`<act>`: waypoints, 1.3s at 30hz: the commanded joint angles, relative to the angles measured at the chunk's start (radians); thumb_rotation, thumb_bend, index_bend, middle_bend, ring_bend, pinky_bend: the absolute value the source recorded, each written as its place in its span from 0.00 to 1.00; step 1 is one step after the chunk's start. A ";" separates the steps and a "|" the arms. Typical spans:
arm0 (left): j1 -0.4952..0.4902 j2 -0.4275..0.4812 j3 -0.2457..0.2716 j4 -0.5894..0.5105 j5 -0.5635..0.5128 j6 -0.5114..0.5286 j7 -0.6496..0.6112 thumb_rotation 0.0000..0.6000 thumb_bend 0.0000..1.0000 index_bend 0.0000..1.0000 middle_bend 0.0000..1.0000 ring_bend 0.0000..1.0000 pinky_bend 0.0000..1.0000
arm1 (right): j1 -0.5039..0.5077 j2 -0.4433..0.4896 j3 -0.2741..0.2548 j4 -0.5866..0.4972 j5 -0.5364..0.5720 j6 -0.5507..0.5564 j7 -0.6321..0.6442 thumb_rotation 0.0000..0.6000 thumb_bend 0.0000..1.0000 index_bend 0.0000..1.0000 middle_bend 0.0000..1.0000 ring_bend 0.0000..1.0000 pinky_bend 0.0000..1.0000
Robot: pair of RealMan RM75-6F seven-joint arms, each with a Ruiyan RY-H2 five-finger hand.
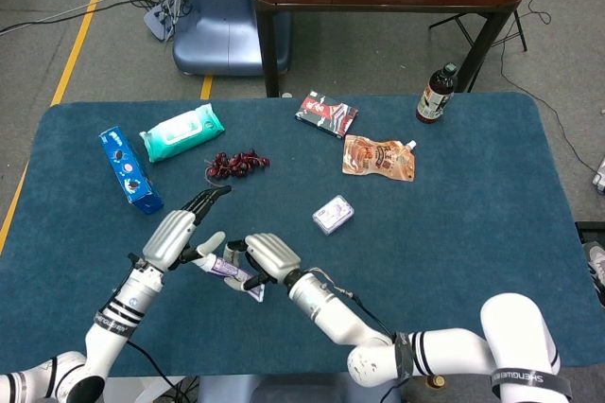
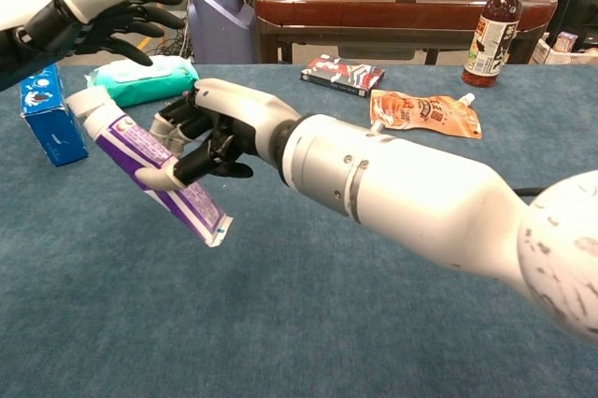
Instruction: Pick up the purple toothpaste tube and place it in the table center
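Note:
The purple toothpaste tube [image 1: 227, 270] [image 2: 154, 169], white cap pointing left, hangs tilted above the blue tablecloth, left of the table's middle. My right hand [image 1: 266, 256] [image 2: 211, 130] grips it around the middle, thumb on its near side and fingers on its far side. My left hand [image 1: 181, 232] [image 2: 90, 10] hovers right by the cap end with its fingers spread and nothing in it. I cannot tell whether its thumb touches the cap. The tube's crimped end points down toward the near edge.
A blue box [image 1: 128, 168], a green wipes pack [image 1: 181, 131] and dark red grapes [image 1: 236, 164] lie at the left back. A small purple-white packet [image 1: 333, 214], a brown pouch [image 1: 378, 157], a red-black packet [image 1: 326, 113] and a bottle [image 1: 437, 93] lie further right.

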 commanded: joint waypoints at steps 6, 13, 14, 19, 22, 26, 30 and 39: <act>-0.008 -0.025 0.005 0.014 -0.002 -0.019 0.002 0.00 0.16 0.00 0.07 0.06 0.14 | 0.030 -0.020 0.033 0.013 0.033 -0.021 -0.037 1.00 0.80 1.00 0.87 0.84 0.89; -0.014 -0.044 0.000 0.020 0.000 -0.024 -0.006 0.00 0.16 0.00 0.07 0.06 0.14 | 0.042 -0.044 0.054 0.014 0.047 -0.008 -0.056 1.00 0.80 1.00 0.87 0.84 0.89; -0.015 -0.046 0.000 0.021 0.001 -0.025 -0.006 0.00 0.16 0.00 0.07 0.06 0.14 | 0.042 -0.048 0.056 0.016 0.048 -0.003 -0.058 1.00 0.80 1.00 0.88 0.85 0.89; -0.014 -0.055 -0.001 0.027 0.006 -0.017 -0.003 0.00 0.16 0.00 0.06 0.05 0.14 | 0.037 -0.065 0.068 0.018 0.057 0.014 -0.054 1.00 0.80 1.00 0.88 0.85 0.89; -0.012 -0.063 -0.002 0.032 0.009 -0.010 0.001 0.00 0.16 0.00 0.06 0.04 0.14 | 0.033 -0.076 0.078 0.017 0.065 0.022 -0.046 1.00 0.80 1.00 0.89 0.86 0.89; -0.012 -0.072 -0.004 0.038 0.009 -0.004 0.010 0.00 0.15 0.00 0.06 0.03 0.14 | 0.031 -0.081 0.084 0.017 0.072 0.018 -0.039 1.00 0.81 1.00 0.89 0.86 0.89; -0.012 -0.074 -0.004 0.041 0.009 -0.003 0.016 0.00 0.15 0.00 0.05 0.03 0.14 | 0.029 -0.078 0.084 0.014 0.078 0.009 -0.041 1.00 0.81 1.00 0.89 0.86 0.89; 0.000 -0.035 -0.003 0.026 0.014 0.005 0.026 0.00 0.15 0.00 0.05 0.03 0.14 | 0.015 0.021 0.034 -0.024 0.073 -0.017 -0.118 1.00 0.81 1.00 0.89 0.86 0.89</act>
